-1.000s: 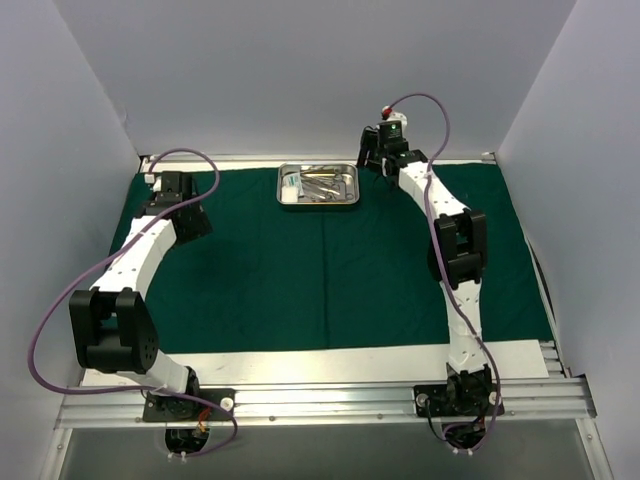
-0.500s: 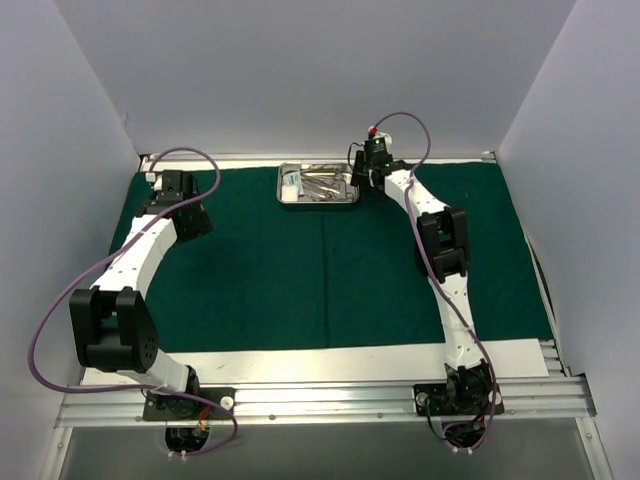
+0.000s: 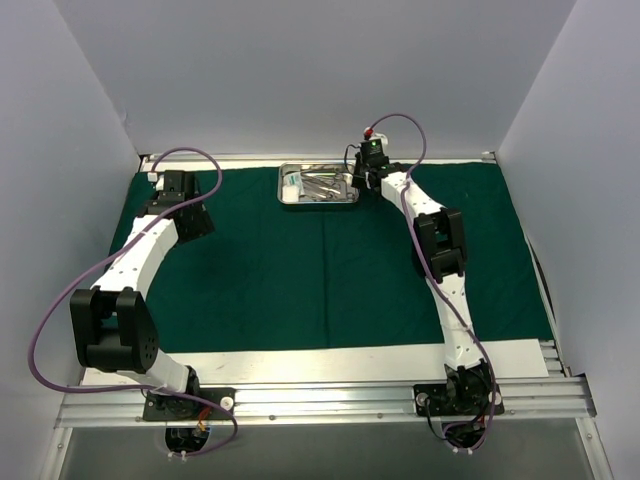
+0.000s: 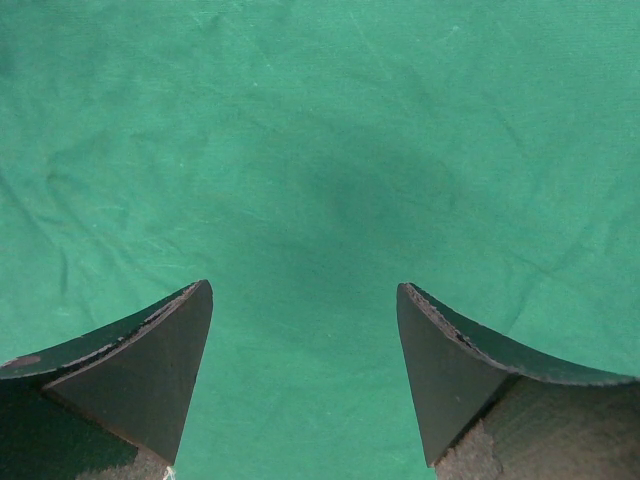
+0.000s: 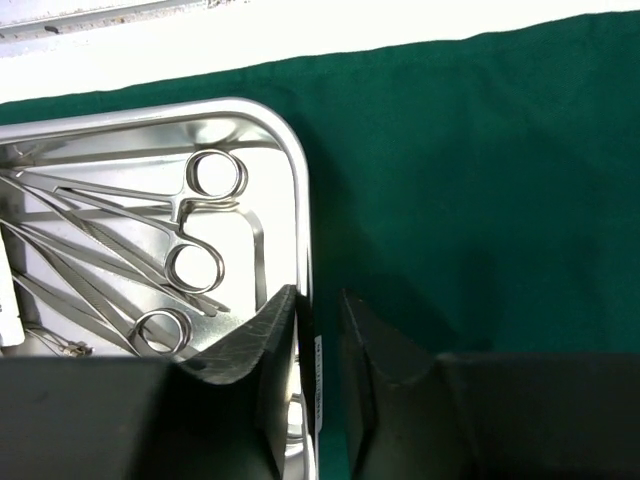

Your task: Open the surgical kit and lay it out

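The dark green drape [image 3: 320, 270] lies spread flat on the table. The shiny steel tray [image 3: 318, 203] sits at its back middle, holding silver scissor-like instruments [image 3: 328, 185] and a white packet [image 3: 291, 183]. My right gripper [image 3: 358, 182] is at the tray's right rim. In the right wrist view it [image 5: 320, 300] is narrowly open and straddles the rim [image 5: 300, 180], with one finger inside the tray by the ring handles [image 5: 195, 265] and the other outside over the drape [image 5: 480, 180]. My left gripper [image 3: 192, 222] [image 4: 305, 290] is open and empty over bare drape [image 4: 320, 150] at the back left.
A white table strip [image 3: 320, 362] and an aluminium rail [image 3: 320, 405] run along the near edge. Grey walls enclose the back and both sides. A white strip and a rail [image 5: 150, 45] lie just behind the tray.
My right gripper has moved left from beside the tray onto its right rim. The left arm has not moved.
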